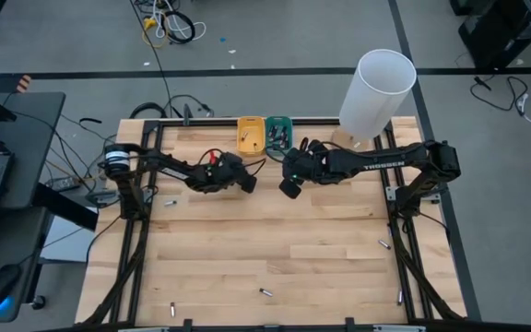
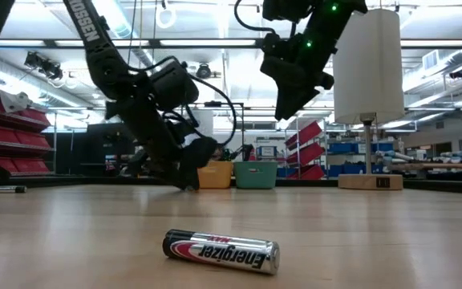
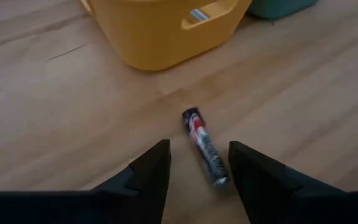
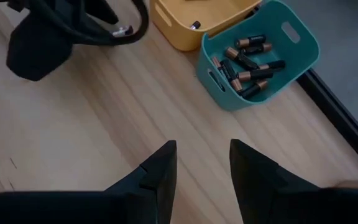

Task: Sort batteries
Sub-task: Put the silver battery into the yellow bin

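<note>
down low, left gripper [image 3: 199, 163] open astride battery [image 3: 204, 147] near yellow tray [image 3: 160, 31].

Small dark-and-silver cylindrical batteries [image 2: 220, 251] lie flat, scattered well apart on the wooden surface [image 1: 275, 231], others piled in the teal plastic tray [image 4: 294, 62].

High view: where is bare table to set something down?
The wide middle of the table, between both arms and the near-edge batteries, is bare. It is crowded at the far edge: yellow tray, teal tray, left end effector, right end effector.
</note>
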